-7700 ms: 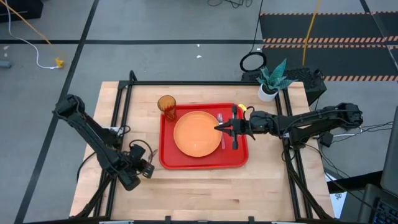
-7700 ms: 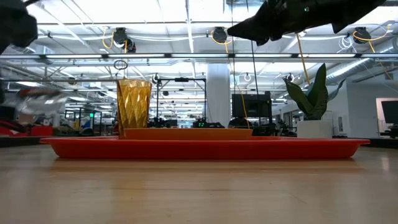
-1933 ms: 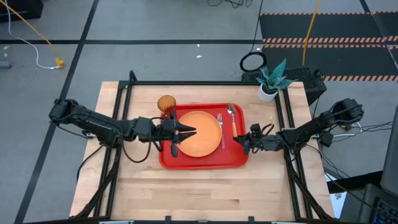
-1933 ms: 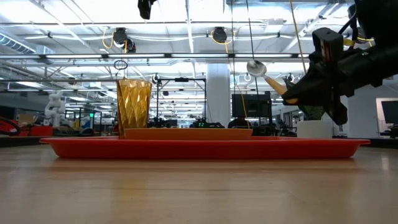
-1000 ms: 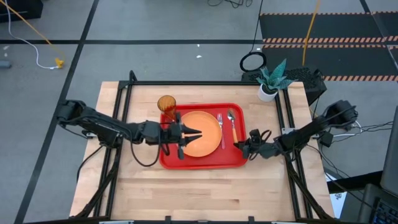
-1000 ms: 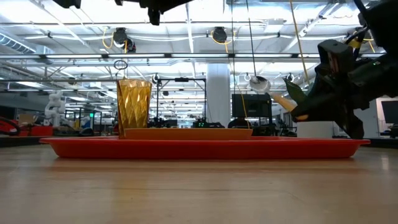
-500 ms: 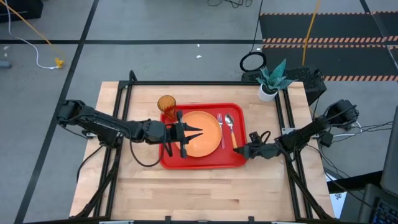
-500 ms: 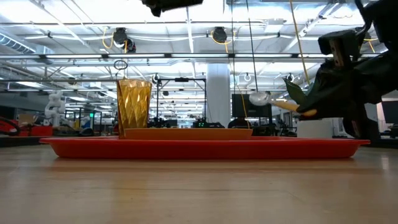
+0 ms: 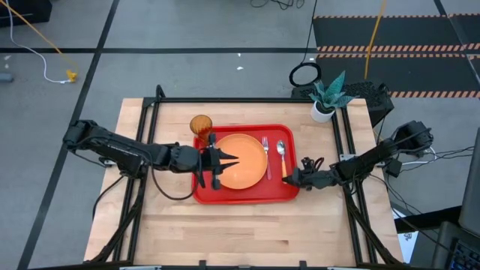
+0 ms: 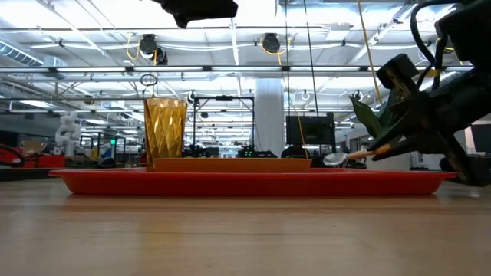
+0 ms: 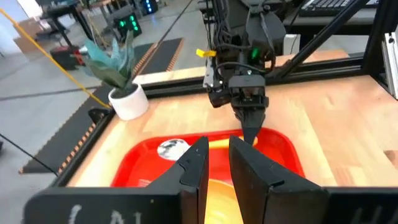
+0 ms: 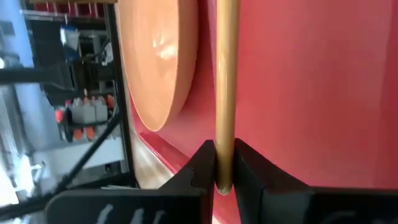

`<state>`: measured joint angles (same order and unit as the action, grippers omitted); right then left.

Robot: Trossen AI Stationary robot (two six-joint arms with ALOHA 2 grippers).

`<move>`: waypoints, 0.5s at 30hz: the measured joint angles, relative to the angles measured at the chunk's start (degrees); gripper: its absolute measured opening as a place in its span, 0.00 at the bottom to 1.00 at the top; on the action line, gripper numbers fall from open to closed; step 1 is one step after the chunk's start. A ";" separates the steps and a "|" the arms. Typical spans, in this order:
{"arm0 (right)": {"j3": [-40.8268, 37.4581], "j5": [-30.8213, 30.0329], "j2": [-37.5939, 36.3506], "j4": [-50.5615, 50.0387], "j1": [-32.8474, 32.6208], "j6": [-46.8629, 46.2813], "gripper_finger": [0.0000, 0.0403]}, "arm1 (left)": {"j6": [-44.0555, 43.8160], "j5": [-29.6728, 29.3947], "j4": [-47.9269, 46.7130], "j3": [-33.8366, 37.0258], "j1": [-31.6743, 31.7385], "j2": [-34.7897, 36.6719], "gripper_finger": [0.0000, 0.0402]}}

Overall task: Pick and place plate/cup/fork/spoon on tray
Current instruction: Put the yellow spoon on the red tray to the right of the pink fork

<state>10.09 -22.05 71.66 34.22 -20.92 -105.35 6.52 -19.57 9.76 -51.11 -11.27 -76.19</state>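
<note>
**A:** So the right gripper (image 9: 289,179) is at the near right corner of the big flat red plastic tray (image 9: 244,196), fingers (image 12: 202,163) clamped on the tip of the orange plastic handle of the little silver-bowled spoon (image 9: 281,152). In the low view the spoon bowl (image 10: 334,159) sits just over the tray floor, handle angled up. Can't tell if it's touching.

**B:** Where's everything else?

**A:** The round orange plastic plate (image 9: 241,159) is in the middle of the tray, the pink-handled metal fork (image 9: 266,154) lies between plate and spoon, and the amber see-through tumbler (image 9: 200,126) stands at the far left corner. The left gripper (image 9: 225,162) hovers over the plate's left edge, fingers (image 11: 194,168) only narrowly apart, holding nothing.

**B:** What could bite it here?

**A:** My guess: it's gripping the very end, so if it lets go while the handle's tilted, the spoon could bounce or roll against the fork. Pulling back without opening cleanly could drag the handle over the rim onto the wooden tabletop (image 9: 240,232).
</note>
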 joint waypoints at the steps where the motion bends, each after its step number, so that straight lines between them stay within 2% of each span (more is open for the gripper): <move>1: 0.00 -0.01 0.00 0.01 0.09 -1.08 0.05 | -0.49 -0.02 -0.66 0.00 0.00 0.06 0.17; 5: 0.00 0.01 0.00 0.22 0.52 -3.54 0.06 | -2.66 -0.02 -4.86 0.00 -0.15 0.03 0.17; 15: -0.02 3.06 0.00 -3.25 2.21 -6.53 0.06 | -2.90 0.13 -6.44 0.00 -2.49 0.05 0.17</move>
<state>10.07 -19.00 71.66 30.97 -18.71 -111.87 3.62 -19.44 3.31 -51.11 -13.75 -76.14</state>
